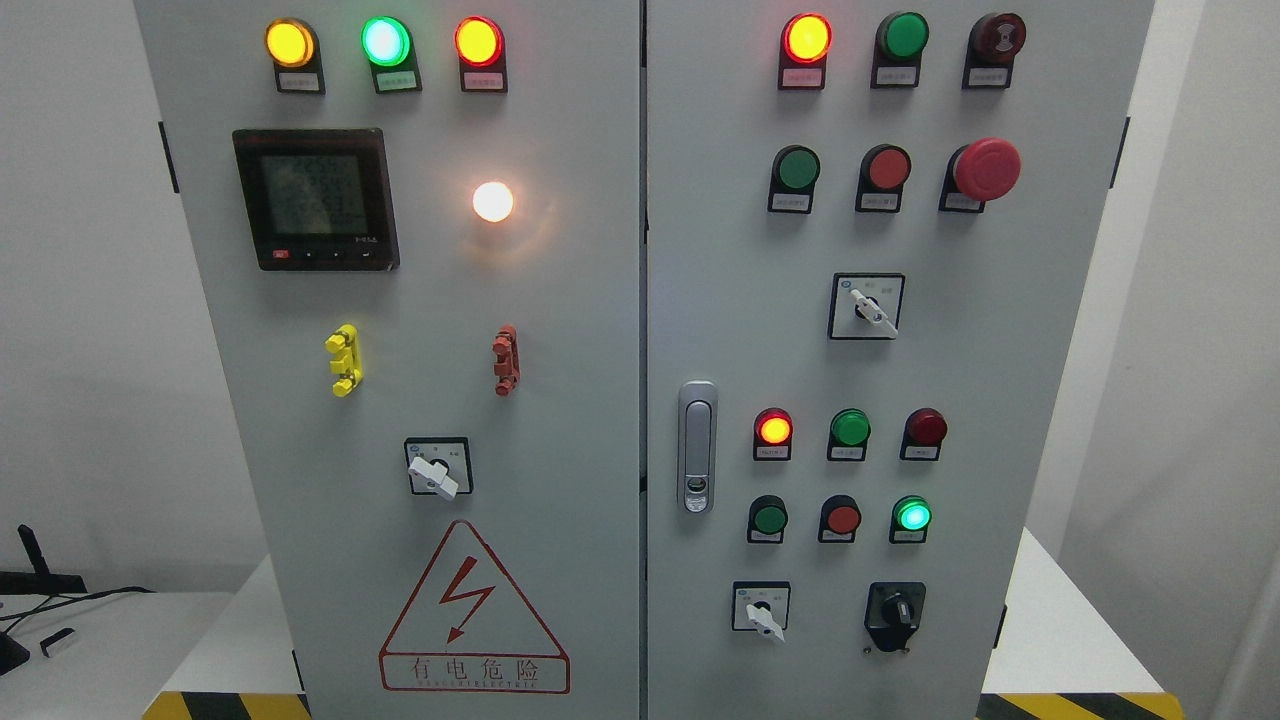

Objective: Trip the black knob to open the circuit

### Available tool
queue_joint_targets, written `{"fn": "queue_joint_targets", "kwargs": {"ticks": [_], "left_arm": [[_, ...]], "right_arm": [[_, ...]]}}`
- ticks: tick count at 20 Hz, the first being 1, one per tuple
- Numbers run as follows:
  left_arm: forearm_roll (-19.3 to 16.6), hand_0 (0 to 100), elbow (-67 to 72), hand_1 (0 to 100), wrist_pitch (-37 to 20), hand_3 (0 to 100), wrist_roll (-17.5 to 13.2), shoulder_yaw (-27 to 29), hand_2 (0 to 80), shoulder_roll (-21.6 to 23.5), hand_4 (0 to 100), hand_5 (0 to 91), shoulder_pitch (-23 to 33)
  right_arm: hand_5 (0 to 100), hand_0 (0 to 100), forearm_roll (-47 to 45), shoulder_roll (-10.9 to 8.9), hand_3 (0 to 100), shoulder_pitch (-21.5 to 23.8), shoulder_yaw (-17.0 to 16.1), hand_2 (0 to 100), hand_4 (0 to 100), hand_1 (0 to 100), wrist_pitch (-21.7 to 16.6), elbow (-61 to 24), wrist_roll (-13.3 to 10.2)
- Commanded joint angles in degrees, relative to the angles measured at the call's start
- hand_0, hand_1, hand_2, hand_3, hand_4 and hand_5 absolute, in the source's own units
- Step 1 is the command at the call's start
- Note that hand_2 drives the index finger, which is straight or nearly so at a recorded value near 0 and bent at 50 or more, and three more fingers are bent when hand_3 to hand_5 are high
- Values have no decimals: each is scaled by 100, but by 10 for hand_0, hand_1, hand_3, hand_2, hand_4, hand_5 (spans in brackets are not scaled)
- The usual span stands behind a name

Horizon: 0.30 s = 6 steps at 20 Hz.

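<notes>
The black knob (pixel 896 612) sits at the lower right of the right-hand cabinet door, on a black base with its handle pointing roughly straight up. To its left is a white-handled selector switch (pixel 762 610). Neither of my hands nor any arm shows in the head view.
The grey cabinet has two doors split by a seam, with a silver door latch (pixel 697 446). Lit and unlit indicator lamps and push buttons fill the right door, including a red mushroom stop button (pixel 985 168). A digital meter (pixel 315 198) and a warning triangle (pixel 472 612) are on the left door.
</notes>
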Motion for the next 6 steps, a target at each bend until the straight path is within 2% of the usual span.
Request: {"fn": "queue_joint_targets", "kwargs": {"ticks": [1, 6], "left_arm": [[26, 120, 0, 389, -1, 0, 2, 0, 0, 6, 0, 0, 0], [26, 120, 0, 389, -1, 0, 2, 0, 0, -3, 0, 0, 0]], "right_arm": [[0, 241, -316, -401, 0, 245, -134, 0, 0, 0, 20, -512, 14], [0, 202, -484, -498, 0, 271, -134, 0, 0, 0, 29, -530, 23]]}}
